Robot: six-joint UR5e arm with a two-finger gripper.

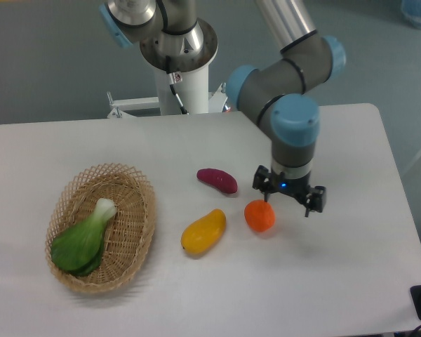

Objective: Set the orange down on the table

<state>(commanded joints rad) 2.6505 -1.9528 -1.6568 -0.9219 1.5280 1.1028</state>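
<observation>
Fixed camera, only view I've got: the orange (259,215) sits right of frame centre on the table (351,281), small, round, smooth, bright orange-red with a slight sheen, resting on the white flat top with nothing gripping it. Table is matte white, rounded corner visible upper right. My gripper (289,199) hangs just right of the orange and a little above it in the picture, dark fingers spread apart, released, holding nothing; the left fingertip looks very close to the orange's upper right edge, can't tell if it touches. Wrist above it is grey metal with a glossy blue plastic cap, arm running up to the top of frame. Left of the orange, near it but apart, a yellow-orange mango-like fruit (203,232), elongated, smooth skin, lying tilted. Above that, centre frame, a purple sweet potato (217,180), short, tapered, dull skin. Far left, an oval woven wicker basket (137,193), tan, open weave, with a leafy green bok choy (83,240) lying inside, pale stalk end pointing upper right. Robot base (181,42) at top centre, behind the table's far edge.
</observation>
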